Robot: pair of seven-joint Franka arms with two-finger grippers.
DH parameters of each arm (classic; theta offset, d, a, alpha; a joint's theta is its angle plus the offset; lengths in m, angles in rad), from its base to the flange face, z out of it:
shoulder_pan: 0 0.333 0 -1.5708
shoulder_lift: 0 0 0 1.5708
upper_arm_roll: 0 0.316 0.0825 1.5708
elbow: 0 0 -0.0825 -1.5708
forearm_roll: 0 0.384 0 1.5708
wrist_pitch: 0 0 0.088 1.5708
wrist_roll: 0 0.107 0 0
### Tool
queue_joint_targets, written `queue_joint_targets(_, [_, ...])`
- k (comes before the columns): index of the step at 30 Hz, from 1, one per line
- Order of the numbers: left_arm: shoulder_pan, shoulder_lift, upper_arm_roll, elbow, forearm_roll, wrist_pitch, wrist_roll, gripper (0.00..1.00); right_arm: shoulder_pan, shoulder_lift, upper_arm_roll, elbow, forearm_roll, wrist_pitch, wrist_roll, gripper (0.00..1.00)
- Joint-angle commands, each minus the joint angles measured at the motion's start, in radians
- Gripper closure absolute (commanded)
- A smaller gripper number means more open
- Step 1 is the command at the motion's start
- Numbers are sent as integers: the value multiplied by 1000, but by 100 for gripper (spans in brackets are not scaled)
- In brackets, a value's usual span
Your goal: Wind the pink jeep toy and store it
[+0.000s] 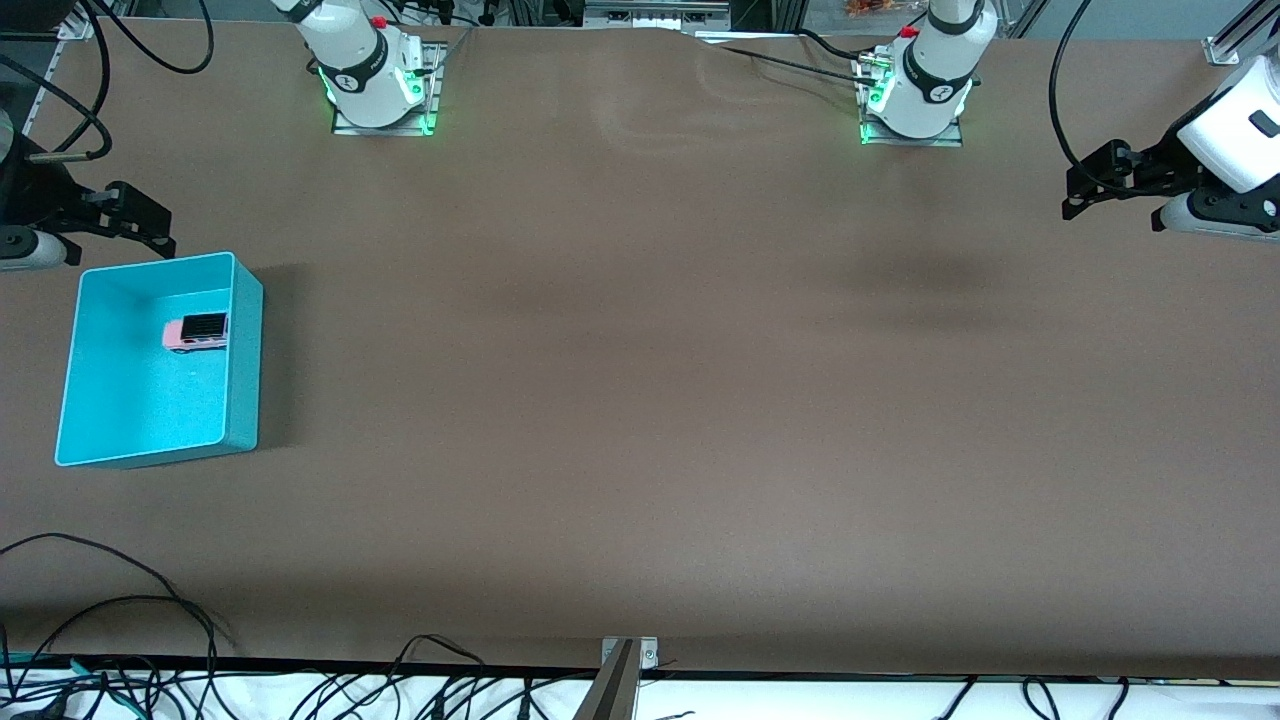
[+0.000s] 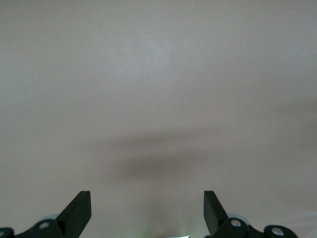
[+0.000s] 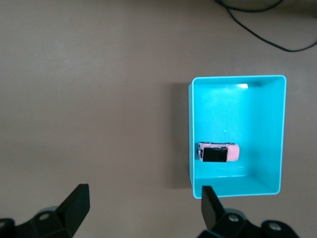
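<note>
Basically pink jeep toy (image 1: 196, 332) sits in the teal bin (image 1: 246, 300) at frame's left edge, both grippers empty, fingers apart – right gripper (image 3: 143, 204) hangs above bare table beside the bin's inner wall, left gripper (image 2: 147, 210) waits over bare table: drop straight, clear that wall.

Pink jeep toy (image 3: 218, 152) sits inside the teal bin (image 3: 277, 134), close to one wall. Right gripper (image 3: 143, 210) hangs with fingers (image 3: 74, 206) spread over the bare brown surface (image 3: 89, 99) beside the bin.

Pink, teal, brown
Pink jeep toy (image 1: 197, 332) (black roof) in a plain teal bin (image 1: 240, 370) — table (image 1: 640, 400) flat brown, unpatterned.
</note>
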Motion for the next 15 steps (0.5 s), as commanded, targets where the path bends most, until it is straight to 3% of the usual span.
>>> queue_joint_targets(1, [3, 17, 3, 34, -27, -16, -10, 0, 68, 31, -71, 77, -23, -57, 22, 0])
queue_joint_targets(15, [3, 17, 4, 34, -26, -16, -10, 0, 91, 34, -100, 94, -30, -66, 57, 0])
